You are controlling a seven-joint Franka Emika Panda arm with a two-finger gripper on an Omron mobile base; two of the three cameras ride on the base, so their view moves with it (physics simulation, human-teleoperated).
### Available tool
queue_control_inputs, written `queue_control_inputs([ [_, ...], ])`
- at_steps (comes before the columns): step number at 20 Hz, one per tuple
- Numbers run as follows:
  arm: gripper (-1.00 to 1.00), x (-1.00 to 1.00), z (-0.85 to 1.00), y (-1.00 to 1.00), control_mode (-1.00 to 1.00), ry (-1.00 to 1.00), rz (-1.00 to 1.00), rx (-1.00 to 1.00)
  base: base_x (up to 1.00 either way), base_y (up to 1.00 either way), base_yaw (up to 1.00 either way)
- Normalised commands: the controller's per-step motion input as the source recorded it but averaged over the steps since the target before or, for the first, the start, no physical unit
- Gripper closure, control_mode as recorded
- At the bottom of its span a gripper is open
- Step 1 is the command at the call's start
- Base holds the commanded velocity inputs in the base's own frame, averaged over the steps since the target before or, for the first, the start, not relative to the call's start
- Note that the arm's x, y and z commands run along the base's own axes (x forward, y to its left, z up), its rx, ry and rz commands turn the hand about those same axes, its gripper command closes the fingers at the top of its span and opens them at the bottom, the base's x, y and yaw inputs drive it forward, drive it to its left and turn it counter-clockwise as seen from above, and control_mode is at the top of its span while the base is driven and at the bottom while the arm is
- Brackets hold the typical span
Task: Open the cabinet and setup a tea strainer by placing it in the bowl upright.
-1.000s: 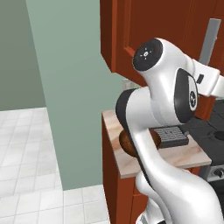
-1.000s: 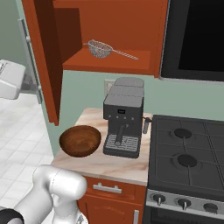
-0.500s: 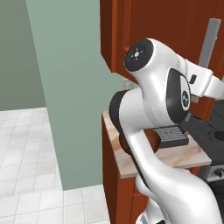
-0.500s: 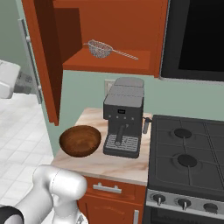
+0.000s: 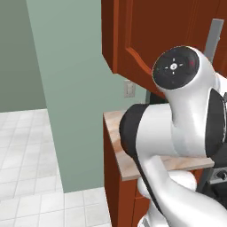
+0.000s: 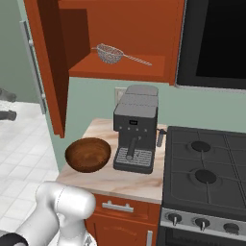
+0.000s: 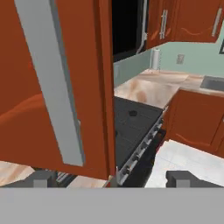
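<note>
One reddish-brown wooden cabinet (image 6: 120, 43) hangs open on the wall, its door (image 6: 50, 72) swung out to the left with a long grey bar handle (image 7: 54, 83). One tea strainer (image 6: 111, 53), a small round silver wire-mesh basket with a thin handle, lies on the cabinet shelf. One wide, dark wooden bowl (image 6: 88, 154) sits near the front left corner of the pale stone surface (image 6: 120, 180), just beside one grey coffee machine (image 6: 136, 129). A black stove (image 6: 206, 178) adjoins on the right. The claw (image 7: 111, 178) is spread wide, holding nothing, close to the door's edge.
</note>
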Motion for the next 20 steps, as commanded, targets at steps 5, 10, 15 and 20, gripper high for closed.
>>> queue_control_inputs([
  [5, -1.0, -0.77, 0.0, -0.18, -1.0, -0.02, 0.33, 0.36, 0.0, 0.0, 0.0],
  [10, -1.0, -0.34, -0.01, -0.46, -1.0, 0.0, 0.22, 0.45, 0.0, 0.0, 0.0],
  [15, -1.0, -0.04, 0.0, -0.56, -1.0, 0.0, 0.15, 0.43, 0.0, 0.0, 0.0],
  [20, -1.0, 0.0, -0.01, -0.43, -1.0, 0.0, 0.04, 0.23, 0.0, 0.0, 0.0],
])
